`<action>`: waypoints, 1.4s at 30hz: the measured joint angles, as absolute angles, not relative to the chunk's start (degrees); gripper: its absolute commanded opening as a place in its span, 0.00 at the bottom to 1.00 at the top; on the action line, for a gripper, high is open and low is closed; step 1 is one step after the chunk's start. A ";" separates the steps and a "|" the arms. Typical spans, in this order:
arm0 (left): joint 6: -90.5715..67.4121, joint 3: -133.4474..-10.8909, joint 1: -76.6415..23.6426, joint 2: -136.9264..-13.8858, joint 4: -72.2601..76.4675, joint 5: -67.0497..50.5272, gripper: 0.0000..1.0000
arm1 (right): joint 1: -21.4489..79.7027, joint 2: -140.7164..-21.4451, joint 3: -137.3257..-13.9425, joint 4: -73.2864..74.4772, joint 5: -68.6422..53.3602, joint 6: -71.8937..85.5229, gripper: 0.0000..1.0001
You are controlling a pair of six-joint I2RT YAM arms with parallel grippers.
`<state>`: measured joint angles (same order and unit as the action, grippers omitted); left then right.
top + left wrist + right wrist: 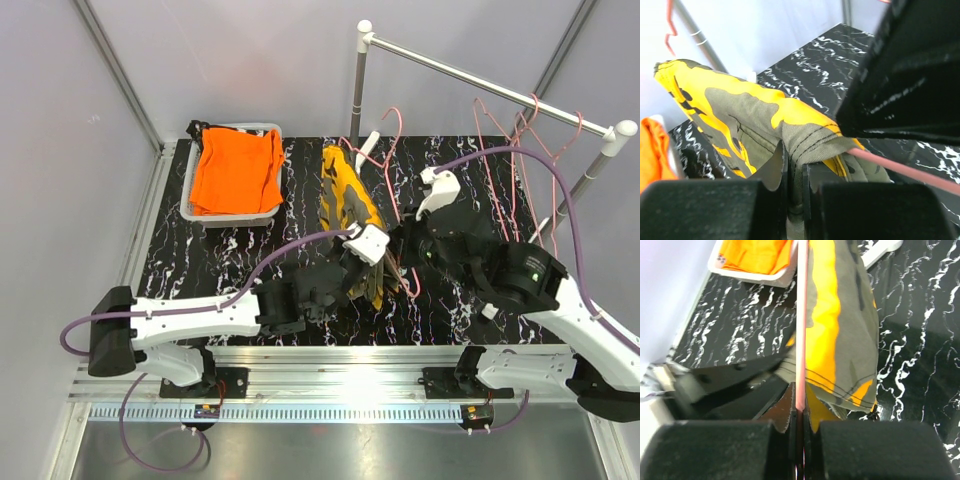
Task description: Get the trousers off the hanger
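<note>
The orange-and-olive camouflage trousers point(345, 205) are draped over a pink wire hanger point(392, 135), held up in the air above the middle of the black marbled table. My left gripper point(372, 262) is shut on a fold of their olive cloth at the near end, seen in the left wrist view point(795, 165). My right gripper point(405, 255) is shut on the hanger's pink bar point(801, 315), right beside the cloth point(840, 325). The plain orange trousers point(235, 170) lie in the bin at the back left. A bit of black cloth point(200, 128) shows at the bin's back rim; I cannot tell speckles.
A grey bin point(195, 205) stands at the back left. A white clothes rail point(490, 85) crosses the back right with several bare pink hangers point(530, 130) on it. Its white foot point(368, 145) rests on the table behind the trousers.
</note>
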<state>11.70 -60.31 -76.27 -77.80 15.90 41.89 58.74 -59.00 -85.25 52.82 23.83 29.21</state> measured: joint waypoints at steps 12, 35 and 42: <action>11.94 -64.40 -75.83 -70.63 9.43 50.59 0.00 | 59.07 -62.78 -74.19 44.42 30.94 29.52 0.00; 14.52 -81.45 -52.69 -61.47 -2.42 55.37 0.00 | 57.76 -64.71 -58.85 37.69 30.33 33.28 0.00; 15.00 -84.47 -33.74 -62.13 -9.45 52.38 0.00 | 57.74 -60.42 -58.83 38.22 29.26 33.23 0.00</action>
<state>15.00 -84.47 -33.74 -62.13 -9.45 52.38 57.74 -60.42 -58.83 38.22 29.26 33.23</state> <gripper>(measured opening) 0.072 0.047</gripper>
